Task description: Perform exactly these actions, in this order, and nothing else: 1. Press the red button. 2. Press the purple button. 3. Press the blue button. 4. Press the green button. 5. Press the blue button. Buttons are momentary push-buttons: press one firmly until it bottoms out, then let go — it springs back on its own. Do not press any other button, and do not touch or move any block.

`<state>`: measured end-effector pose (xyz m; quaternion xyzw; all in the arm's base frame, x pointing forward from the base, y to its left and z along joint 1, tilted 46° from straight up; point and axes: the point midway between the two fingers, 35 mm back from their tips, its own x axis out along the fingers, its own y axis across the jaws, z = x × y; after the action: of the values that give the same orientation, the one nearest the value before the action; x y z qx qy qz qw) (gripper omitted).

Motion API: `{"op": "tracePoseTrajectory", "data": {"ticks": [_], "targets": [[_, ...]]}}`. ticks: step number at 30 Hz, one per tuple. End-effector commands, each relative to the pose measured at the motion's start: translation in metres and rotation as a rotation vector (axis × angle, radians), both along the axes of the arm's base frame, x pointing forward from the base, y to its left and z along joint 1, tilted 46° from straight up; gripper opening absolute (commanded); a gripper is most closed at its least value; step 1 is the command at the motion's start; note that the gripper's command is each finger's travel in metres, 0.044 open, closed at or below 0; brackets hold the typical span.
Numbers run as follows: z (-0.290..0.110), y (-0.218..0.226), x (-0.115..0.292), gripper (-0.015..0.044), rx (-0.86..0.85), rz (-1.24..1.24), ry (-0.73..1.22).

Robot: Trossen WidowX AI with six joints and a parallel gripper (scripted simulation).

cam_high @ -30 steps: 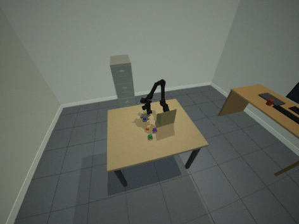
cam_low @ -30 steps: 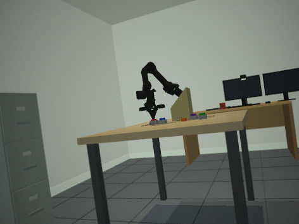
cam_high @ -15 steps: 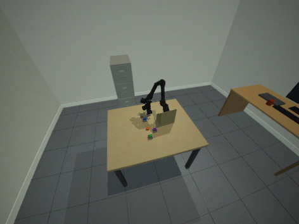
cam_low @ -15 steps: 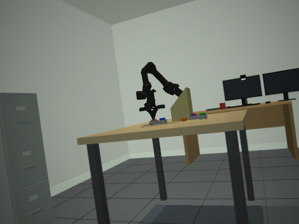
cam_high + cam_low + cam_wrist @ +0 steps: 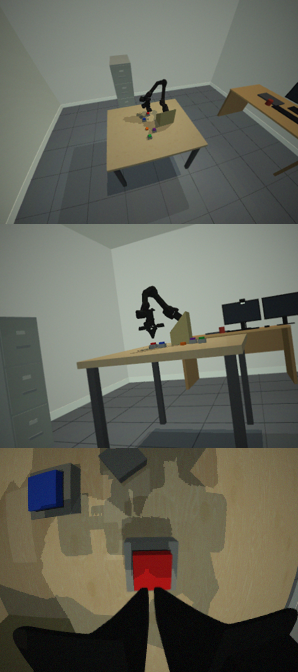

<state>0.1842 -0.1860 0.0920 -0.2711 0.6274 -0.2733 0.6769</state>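
Note:
The red button (image 5: pixel 148 112) (image 5: pixel 153 343) (image 5: pixel 152 569) sits on its grey base near the back of the table. My gripper (image 5: pixel 147 109) (image 5: pixel 153 336) (image 5: pixel 150 593) is shut and empty, with its tips pointing down a little above the red button. The blue button (image 5: pixel 144 119) (image 5: pixel 161 343) (image 5: pixel 45 490) lies next to the red one. The purple button (image 5: pixel 154 129) (image 5: pixel 192 338) and the green button (image 5: pixel 149 136) (image 5: pixel 201 338) lie further towards the front of the table.
A grey block (image 5: pixel 141 116) (image 5: pixel 123 458) lies beside the red and blue buttons. An orange block (image 5: pixel 146 128) (image 5: pixel 183 343) lies near the purple button. An upright tan board (image 5: pixel 165 118) (image 5: pixel 182 329) stands to the right of the buttons, by the arm's base.

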Motion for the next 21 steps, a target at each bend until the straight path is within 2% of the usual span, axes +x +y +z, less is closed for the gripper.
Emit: {"op": "tracePoseTrajectory", "data": {"ticks": [1, 4, 11, 16, 21], "targets": [[0.028, 0.026, 0.000, 0.0020, -0.004, 0.002, -0.011], [0.041, 0.038, -0.003, 0.0020, -0.008, 0.004, -0.011], [0.035, 0.044, 0.003, 0.0020, 0.005, 0.007, -0.014], [-0.007, 0.090, 0.039, 0.0020, 0.079, 0.024, -0.018], [-0.055, 0.145, 0.055, 0.0020, 0.116, 0.024, -0.003]]}}
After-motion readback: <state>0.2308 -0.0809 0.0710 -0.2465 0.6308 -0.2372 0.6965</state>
